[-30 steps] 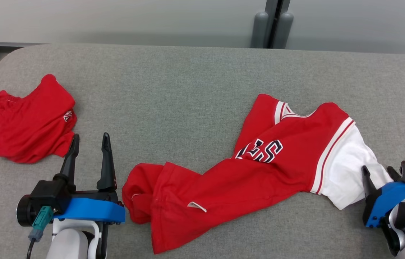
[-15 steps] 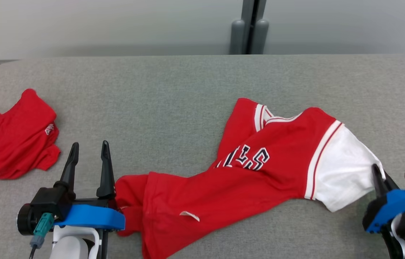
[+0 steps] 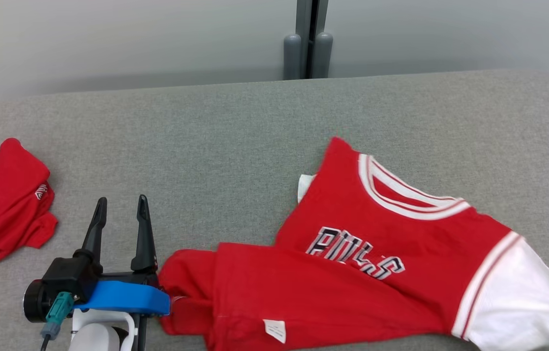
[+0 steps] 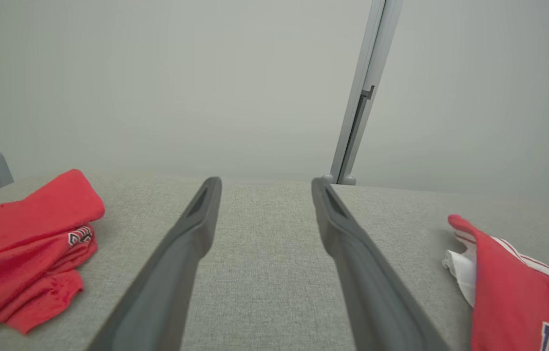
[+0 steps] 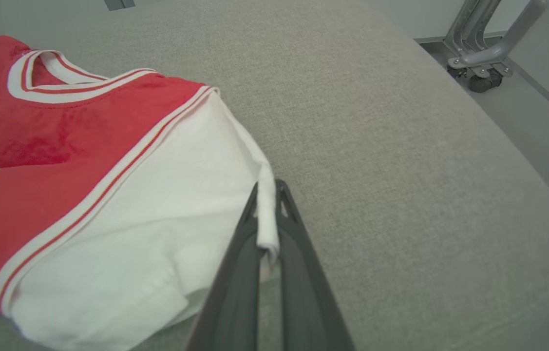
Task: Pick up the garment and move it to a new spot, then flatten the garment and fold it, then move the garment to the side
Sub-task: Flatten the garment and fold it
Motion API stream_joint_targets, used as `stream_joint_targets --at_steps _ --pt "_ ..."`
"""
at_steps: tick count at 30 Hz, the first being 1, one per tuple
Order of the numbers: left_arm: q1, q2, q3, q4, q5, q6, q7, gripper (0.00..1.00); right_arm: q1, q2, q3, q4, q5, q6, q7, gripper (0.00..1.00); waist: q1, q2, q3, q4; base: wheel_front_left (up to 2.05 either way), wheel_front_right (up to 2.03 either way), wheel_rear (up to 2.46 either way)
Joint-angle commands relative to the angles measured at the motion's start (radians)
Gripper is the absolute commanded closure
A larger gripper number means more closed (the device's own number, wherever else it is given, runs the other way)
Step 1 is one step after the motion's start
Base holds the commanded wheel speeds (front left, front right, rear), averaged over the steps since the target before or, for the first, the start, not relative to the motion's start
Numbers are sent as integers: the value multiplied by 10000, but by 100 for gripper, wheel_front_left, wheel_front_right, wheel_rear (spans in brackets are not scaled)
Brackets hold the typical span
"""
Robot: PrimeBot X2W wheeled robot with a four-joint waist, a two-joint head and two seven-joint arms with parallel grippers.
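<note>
Grip first: the right gripper point(image 5: 268, 187) is pinched together on just the outer hem of the white sleeve point(image 5: 157, 219), a pretty thin bite. Over on the other side, the left gripper point(image 3: 122, 202) sits spread apart and empty, just beside the bunched red bottom end of the jersey point(image 3: 342, 292), which lies rumpled on the grey table point(image 3: 235, 146). My worry is that pulling by that one edge lets the sleeve slip out, or drags everything into a twist (only one corner is held). The chest lettering point(image 3: 354, 252) looks like "BULLS", slanted. The hem tag point(image 3: 274, 330) is too small to read.
</note>
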Motion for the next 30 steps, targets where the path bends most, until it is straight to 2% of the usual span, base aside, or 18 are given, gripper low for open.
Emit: stream_joint_targets --at_steps 1,4,5,6,7,14,18,23,30 --pt "-35 -9 -21 -10 14 -32 -30 0 396 79 -267 -353 29 2 256 100 0 -1 26 -21 0 0 0" --pt "-88 -9 -27 45 27 -69 -30 0 865 205 -406 -718 -53 3 735 100 0 -1 31 -33 0 0 0" --pt "-100 -11 -26 59 30 -74 -29 0 870 199 -431 -865 -137 3 756 63 0 -1 25 -34 0 0 0" --pt "-115 -9 -28 72 28 -81 -30 0 865 212 -394 -966 -205 3 751 3 0 -1 15 -26 0 0 0" --pt "-122 -9 -40 93 25 -86 -29 0 761 232 -376 -1016 -205 3 662 0 0 -1 -5 -12 0 0 0" --pt "-141 -10 -45 89 81 -89 -29 0 -449 178 129 -1819 -757 3 213 0 0 -1 -71 199 0 0 0" --pt "-151 -11 6 51 83 -95 -30 0 -1668 -347 936 -1958 -964 3 175 0 0 -1 26 353 0 0 0" --pt "-318 -11 -35 44 19 -116 -29 0 -3625 -1024 2432 -1316 -1039 3 341 0 0 -1 258 614 0 0 0" --pt "-669 -10 -273 66 -207 -38 -30 0 -5968 -1553 4067 627 -1074 3 654 0 0 -1 651 1172 0 0 0"
